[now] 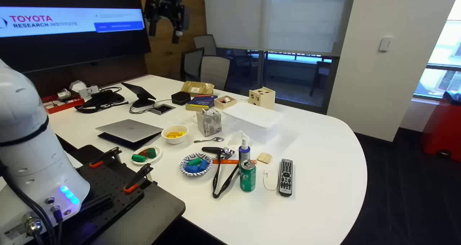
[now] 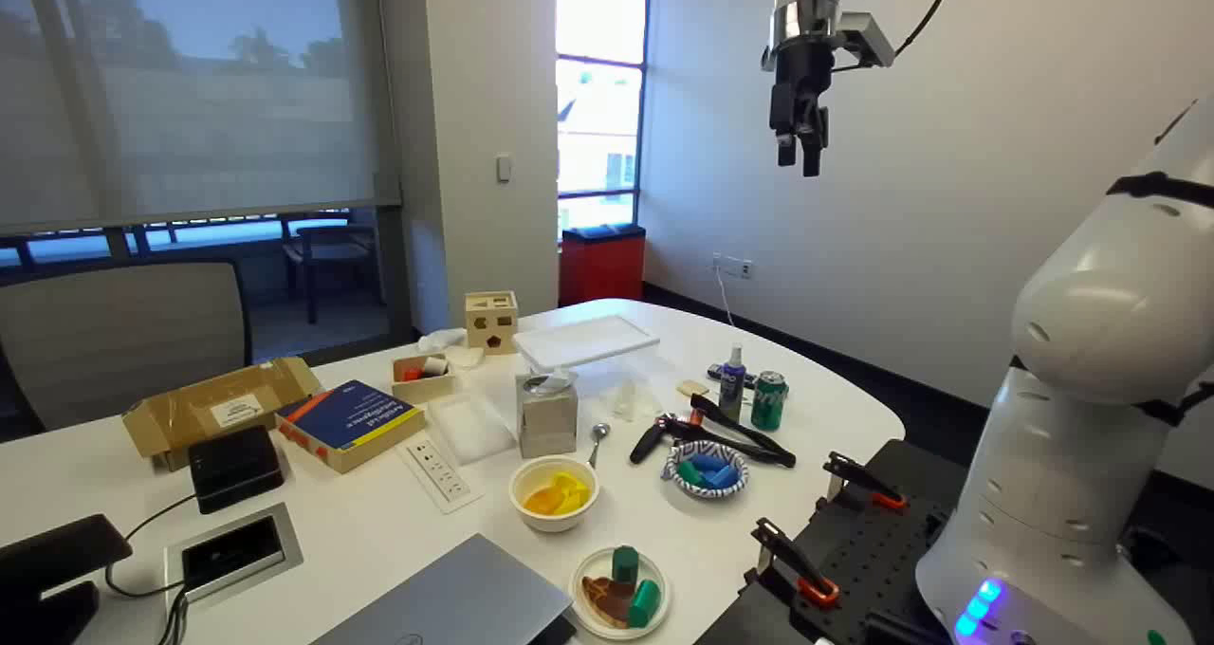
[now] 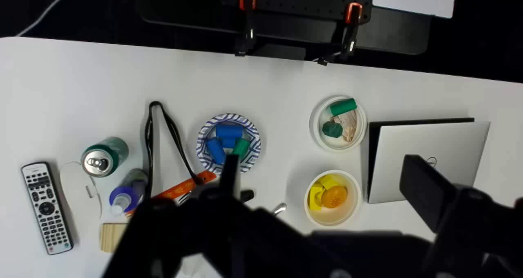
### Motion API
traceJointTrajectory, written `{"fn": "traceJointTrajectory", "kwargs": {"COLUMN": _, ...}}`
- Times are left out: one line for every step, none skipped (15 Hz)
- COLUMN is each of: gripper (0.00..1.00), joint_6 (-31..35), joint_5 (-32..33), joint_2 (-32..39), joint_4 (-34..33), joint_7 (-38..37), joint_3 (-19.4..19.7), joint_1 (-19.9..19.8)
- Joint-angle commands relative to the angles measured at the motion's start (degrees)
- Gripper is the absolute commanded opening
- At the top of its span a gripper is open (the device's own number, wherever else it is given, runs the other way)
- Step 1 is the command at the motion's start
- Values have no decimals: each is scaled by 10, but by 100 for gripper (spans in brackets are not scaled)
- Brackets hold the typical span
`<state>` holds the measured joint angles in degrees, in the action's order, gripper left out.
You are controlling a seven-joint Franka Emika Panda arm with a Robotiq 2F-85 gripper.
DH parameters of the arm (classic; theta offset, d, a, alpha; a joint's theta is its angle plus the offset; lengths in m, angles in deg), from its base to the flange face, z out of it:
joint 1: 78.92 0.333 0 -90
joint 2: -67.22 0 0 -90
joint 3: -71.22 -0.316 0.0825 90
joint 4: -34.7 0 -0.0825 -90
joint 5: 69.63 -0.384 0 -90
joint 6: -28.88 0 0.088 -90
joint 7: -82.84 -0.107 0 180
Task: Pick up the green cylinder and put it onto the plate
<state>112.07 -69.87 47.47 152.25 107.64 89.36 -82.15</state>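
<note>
In both exterior views the gripper (image 1: pixel 164 34) hangs up high; in the wrist view its fingers (image 3: pixel 425 190) gape, and near the table's (image 3: pixel 282 94) robot-side edge one green cylinder (image 3: pixel 241 148) lies in a patterned dish (image 3: pixel 254 141), another (image 3: pixel 343 106) on the plate (image 3: pixel 316 126).

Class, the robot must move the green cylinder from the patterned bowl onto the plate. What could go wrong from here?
The open gripper might snag the blue blocks beside the green cylinder in the patterned bowl. The plate already holds another green cylinder, a dark green block and a brown piece, so the newcomer could roll off.
</note>
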Motion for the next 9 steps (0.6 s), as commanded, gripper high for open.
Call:
{"fn": "traceJointTrajectory", "kwargs": {"gripper": 100, "joint_6": -2, "joint_5": -4, "joint_2": 2, "joint_4": -2, "joint_7": 4, "joint_3": -12, "joint_1": -15}}
{"fn": "traceJointTrajectory", "kwargs": {"gripper": 100, "joint_6": -2, "joint_5": -4, "joint_2": 2, "joint_4": -2, "joint_7": 4, "joint_3": -12, "joint_1": -15}}
{"fn": "traceJointTrajectory", "kwargs": {"gripper": 100, "joint_6": -2, "joint_5": -4, "joint_2": 2, "joint_4": -2, "joint_7": 4, "joint_3": -12, "joint_1": -15}}
{"fn": "traceJointTrajectory", "kwargs": {"gripper": 100, "joint_6": 18, "joint_5": -2, "joint_2": 9, "joint_4": 8, "joint_7": -2, "joint_3": -17, "joint_1": -13}}
{"fn": "traceJointTrajectory", "kwargs": {"gripper": 100, "joint_6": 49, "joint_5": -14, "joint_2": 15, "joint_4": 24, "joint_7": -3, "joint_3": -18, "joint_1": -10}}
{"fn": "traceJointTrajectory", "kwargs": {"gripper": 100, "joint_6": 94, "joint_5": -20, "joint_2": 25, "joint_4": 48, "joint_7": -14, "joint_3": -24, "joint_1": -8}}
{"fn": "traceJointTrajectory", "kwargs": {"gripper": 100, "joint_6": 142, "joint_5": -23, "joint_2": 33, "joint_4": 71, "joint_7": -22, "joint_3": -31, "joint_1": -7}}
{"fn": "traceJointTrajectory", "kwargs": {"gripper": 100, "joint_6": 195, "joint_5": -18, "joint_2": 46, "joint_4": 99, "joint_7": -31, "joint_3": -42, "joint_1": -6}}
{"fn": "traceJointTrajectory", "kwargs": {"gripper": 100, "joint_6": 244, "joint_5": -9, "joint_2": 59, "joint_4": 120, "joint_7": -50, "joint_3": -52, "joint_1": -7}}
